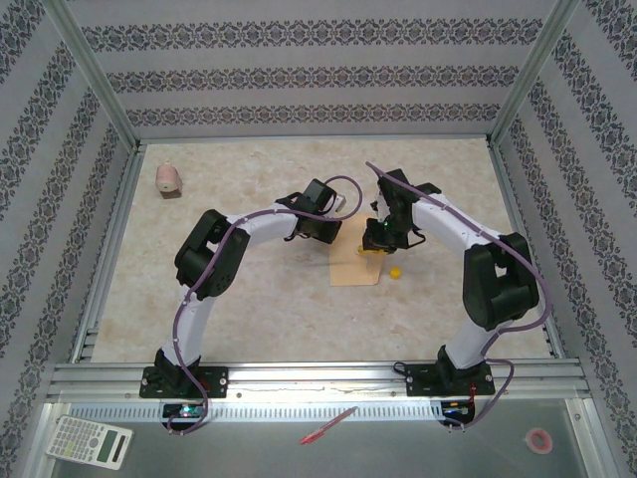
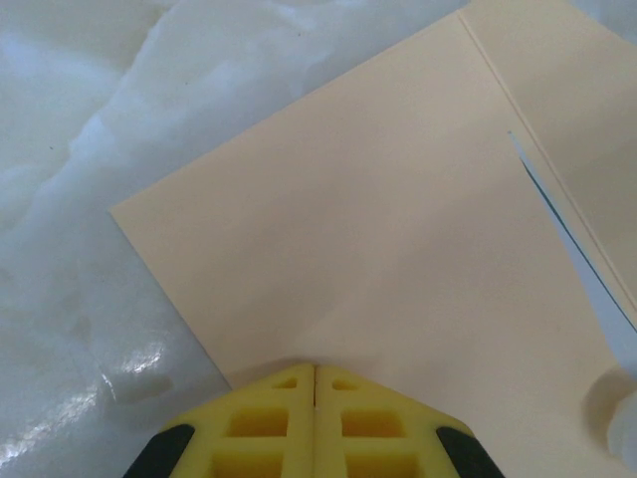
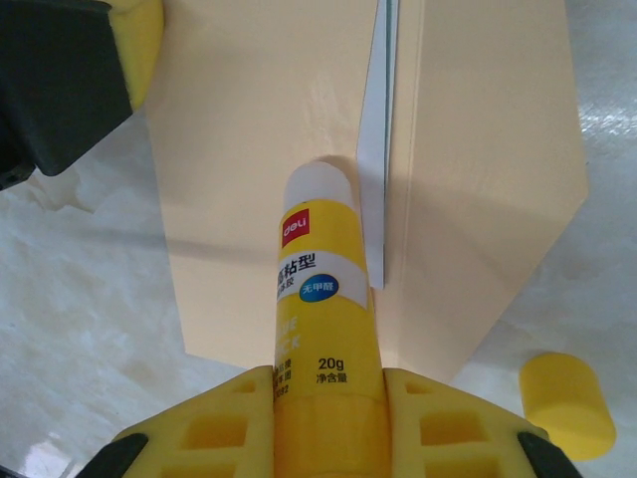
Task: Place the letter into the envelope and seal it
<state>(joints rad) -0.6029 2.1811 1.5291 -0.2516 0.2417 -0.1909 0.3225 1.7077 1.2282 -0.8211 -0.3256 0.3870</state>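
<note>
L hand [image 2: 315, 373]: my jaws pressed together, nothing between, tips on envelope [image 2: 378, 249] edge.
R hand [image 3: 323, 383]: I grip the glue stick [image 3: 317, 259], uncapped tip at envelope's flap fold.
Letter [image 3: 376, 149]: mostly inside envelope, thin white sliver at mouth (runs to 12 o'clock from stick tip).
Cap [image 3: 567, 403]: on table [image 3: 80, 299], 4 o'clock of stick.

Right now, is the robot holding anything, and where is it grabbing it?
The right gripper holds the glue stick by its yellow bottom end. The left gripper is shut on nothing, its tips at the envelope.
</note>
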